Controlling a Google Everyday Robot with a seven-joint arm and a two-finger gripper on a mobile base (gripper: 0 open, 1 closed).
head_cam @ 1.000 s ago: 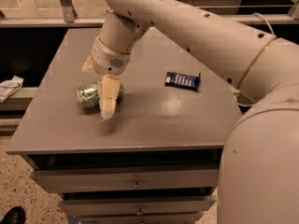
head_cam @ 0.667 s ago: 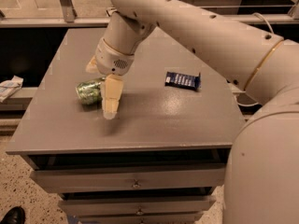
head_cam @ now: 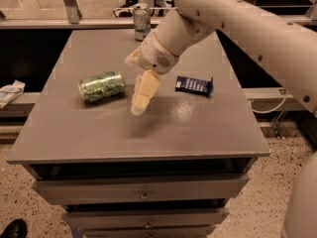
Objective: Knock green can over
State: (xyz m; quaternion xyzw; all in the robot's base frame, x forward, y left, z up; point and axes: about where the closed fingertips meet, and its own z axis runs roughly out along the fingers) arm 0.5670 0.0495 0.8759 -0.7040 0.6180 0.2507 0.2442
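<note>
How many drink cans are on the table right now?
2. The green can lies on its side on the left of the table, just left of the end effector. A mostly white can stands upright at the far edge. The arm might hide others.

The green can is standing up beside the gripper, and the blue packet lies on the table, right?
No. The camera view shows the green can lying on its side, not standing up. It is beside the gripper, and the blue packet lies on the table.
</note>
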